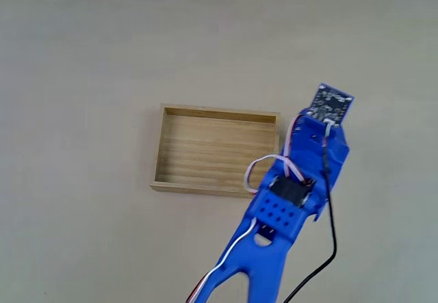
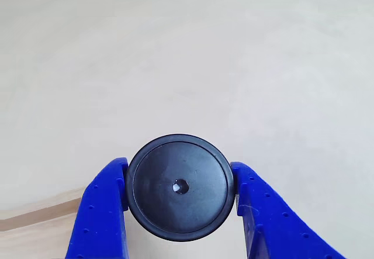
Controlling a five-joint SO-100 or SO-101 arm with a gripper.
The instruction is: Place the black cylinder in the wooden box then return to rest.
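We see a plain, pale table [image 1: 82, 57] with a smooth top.

In the fixed view we look down from above. The wooden box [image 1: 217, 187] lies near the middle of the table. It is a flat tray of light wood with low walls, and we can see the lines of the wood on its floor. Nothing lies in the part of the box that we can see. The blue arm [image 1: 291, 207] comes up from the bottom edge and reaches to the right side of the box. It covers the box's lower right corner. White, red and black wires [image 1: 270, 163] run along the arm. A small dark board with tiny parts [image 1: 332, 102] sits at the far end of the arm, just to the right of the box.

In the other view we look down between the two blue fingers [image 2: 99, 212]. The gripper [image 2: 180, 186] is squeezing the black cylinder [image 2: 196, 165]. One finger presses on its left side and one presses on its right side. We see its round top with a small dimple in the middle. A strip of light wood [image 2: 35, 215] shows at the lower left corner, and pale table lies beyond the cylinder.
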